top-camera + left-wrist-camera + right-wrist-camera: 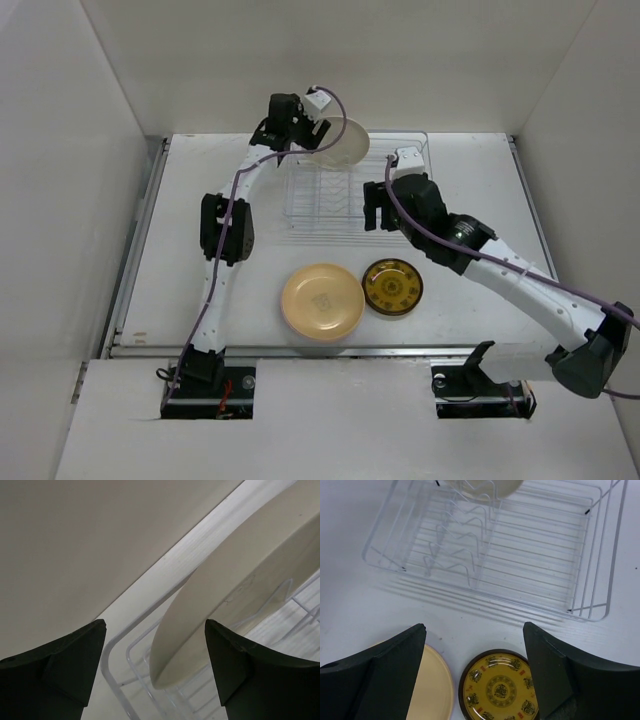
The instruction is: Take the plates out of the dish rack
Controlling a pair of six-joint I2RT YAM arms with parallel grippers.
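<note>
A cream plate (342, 146) stands on edge at the far left end of the wire dish rack (390, 200). My left gripper (308, 136) is open at that plate. In the left wrist view the plate's rim (240, 580) lies between my spread fingers without touching them, above the rack wire (114, 677). My left gripper's midpoint (155, 647) is just left of the rim. A yellow-tan plate (322, 301) and a dark amber patterned plate (392, 287) lie flat on the table. My right gripper (377, 220) is open and empty at the rack's near edge. Lavender and pink plates are out of view.
In the right wrist view my open right gripper (475, 640) hovers over bare table, with the amber plate (497, 687) and yellow-tan plate (432, 692) below and the rack (530, 550) beyond. White walls enclose the table on three sides.
</note>
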